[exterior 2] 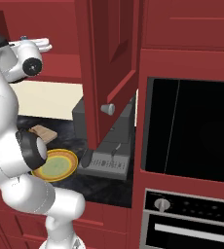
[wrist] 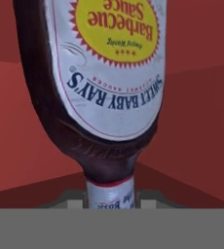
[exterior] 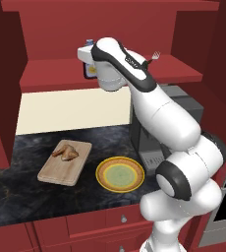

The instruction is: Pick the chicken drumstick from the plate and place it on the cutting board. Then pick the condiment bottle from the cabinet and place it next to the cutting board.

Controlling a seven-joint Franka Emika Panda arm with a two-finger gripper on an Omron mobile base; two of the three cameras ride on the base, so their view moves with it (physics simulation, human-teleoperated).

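Between the tips of the gripper sits the neck of the condiment bottle, and the jaws look closed on it. Beyond it is the cabinet shelf. Best to draw it straight out of the cabinet, clear of the shelf, then go down toward the cutting board, far below on the counter.

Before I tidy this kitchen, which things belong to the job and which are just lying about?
Job:
golden-brown chicken drumstick
tan wooden cutting board
round yellow-orange plate
dark brown condiment bottle
dark red wooden cabinet
gripper

Lying about:
small silver fork
grey countertop appliance
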